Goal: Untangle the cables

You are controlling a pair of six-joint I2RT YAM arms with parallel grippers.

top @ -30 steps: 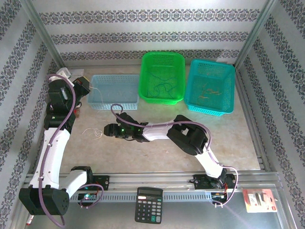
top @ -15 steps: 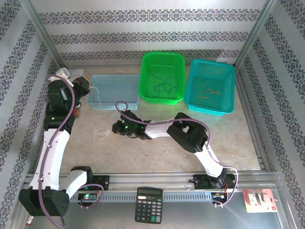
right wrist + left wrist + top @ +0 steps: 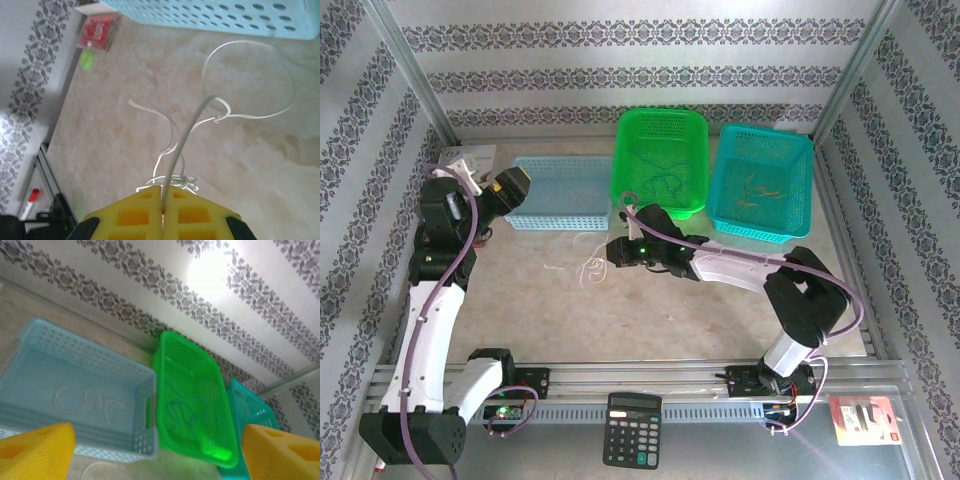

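Beige, mottled stone-look desk (image 3: 720, 320) carries the cables (image 3: 585, 268), a small loose tangle of thin white wire lying in the open near its middle. The right fingers (image 3: 145, 217), yellow and blocky with square recesses, are clenched on one strand of that tangle. From the pinch the strand rises, crosses itself in a small knot and swings out into a wide round loop. Just beyond the loop stands the perforated plastic wall of a pale blue basket (image 3: 560, 220), the nearest thing in the way. A curled white wire (image 3: 90, 402) lies on its floor. Beside it sit a bright green basket (image 3: 660, 114) with a dark blue wire (image 3: 182, 412) coiled inside, and a teal basket (image 3: 765, 133) holding tan wires (image 3: 760, 190). All three are rectangular with latticed sides. The left fingers (image 3: 512, 185) hang by the blue basket's left end, released and spread wide. A black calculator (image 3: 632, 430) and a red packet (image 3: 863, 420) rest on the metal ledge at the near edge, well apart from the cables.
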